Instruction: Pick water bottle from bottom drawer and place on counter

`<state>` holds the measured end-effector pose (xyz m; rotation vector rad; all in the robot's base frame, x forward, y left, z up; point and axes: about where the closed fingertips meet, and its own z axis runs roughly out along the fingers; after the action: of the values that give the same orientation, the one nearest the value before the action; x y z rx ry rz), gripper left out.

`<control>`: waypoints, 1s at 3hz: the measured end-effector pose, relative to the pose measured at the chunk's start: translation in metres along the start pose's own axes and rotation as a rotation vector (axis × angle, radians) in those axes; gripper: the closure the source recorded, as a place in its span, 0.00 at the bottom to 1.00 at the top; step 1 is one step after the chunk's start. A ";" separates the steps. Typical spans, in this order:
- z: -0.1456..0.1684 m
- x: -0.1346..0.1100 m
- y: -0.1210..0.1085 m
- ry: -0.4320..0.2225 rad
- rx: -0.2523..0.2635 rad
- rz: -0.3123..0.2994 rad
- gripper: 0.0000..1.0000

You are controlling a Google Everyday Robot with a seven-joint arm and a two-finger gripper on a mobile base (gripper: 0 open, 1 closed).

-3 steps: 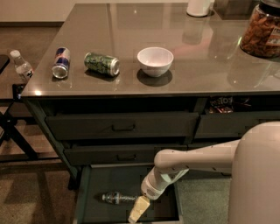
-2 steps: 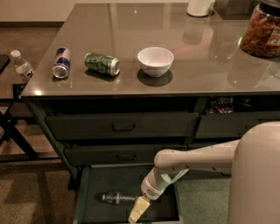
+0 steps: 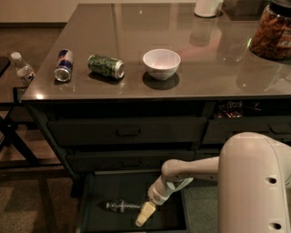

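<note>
Gripper (image 3: 144, 213) is down inside the open bottom drawer (image 3: 168, 214), pointing down-left over the middle of the drawer floor; can't tell whether it is open or closed. Water bottle (image 3: 122, 206) lies on its side on the drawer floor, long axis left-right. Its right end is right at the gripper, and contact is unclear. It is slightly nearer the drawer's front edge than its back, left of centre. Arm (image 3: 182, 175) comes in from the right over the drawer's right edge, out of the big white robot body (image 3: 254, 182) at lower right. The two drawers above (image 3: 127, 132) are closed. On the counter (image 3: 136, 27): white bowl (image 3: 161, 63) upright near the middle of the front edge. Green can (image 3: 106, 66) is on its side left of the bowl. Blue and silver can (image 3: 63, 65) lies down further left, near the front-left corner. Snack jar (image 3: 272, 32) sits at the right edge, and a white container (image 3: 208, 7) at the back edge. A second small clear bottle (image 3: 22, 69) stands off the counter, just past its left edge.
</note>
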<state>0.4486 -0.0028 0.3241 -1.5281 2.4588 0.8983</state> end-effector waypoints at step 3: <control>0.087 -0.017 -0.040 -0.019 -0.008 -0.010 0.00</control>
<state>0.4726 0.0443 0.2419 -1.5261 2.4348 0.9175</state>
